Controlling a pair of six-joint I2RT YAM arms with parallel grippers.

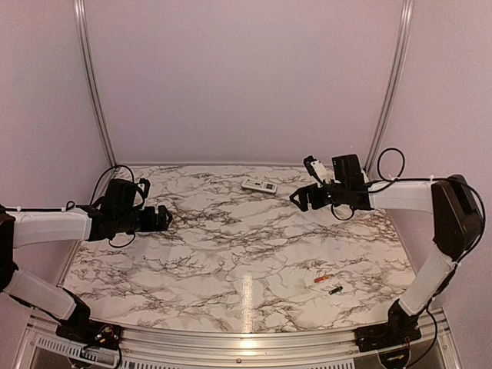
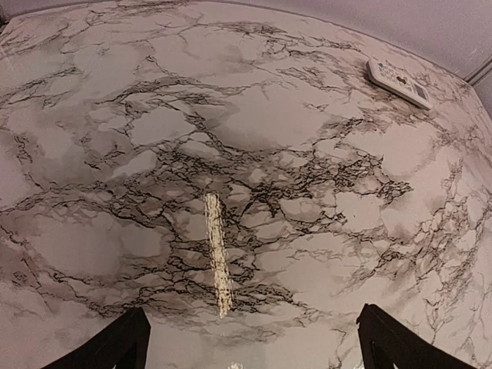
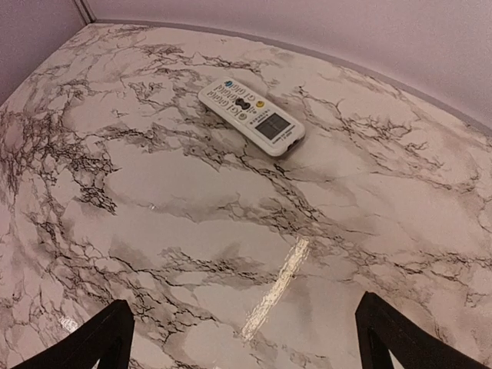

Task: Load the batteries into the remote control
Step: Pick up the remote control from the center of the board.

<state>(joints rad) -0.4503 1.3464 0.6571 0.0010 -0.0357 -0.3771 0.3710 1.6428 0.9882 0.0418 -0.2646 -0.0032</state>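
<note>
The white remote control lies face up, buttons showing, at the back middle of the marble table. It also shows in the right wrist view and at the top right of the left wrist view. The orange-red battery and the dark battery lie side by side near the front right. My left gripper hovers at the left, open and empty. My right gripper hovers to the right of the remote, open and empty, its fingertips wide apart.
The marble table is enclosed by pale walls with metal rails at the back corners. An aluminium frame runs along the front edge by the arm bases. No cover piece shows.
</note>
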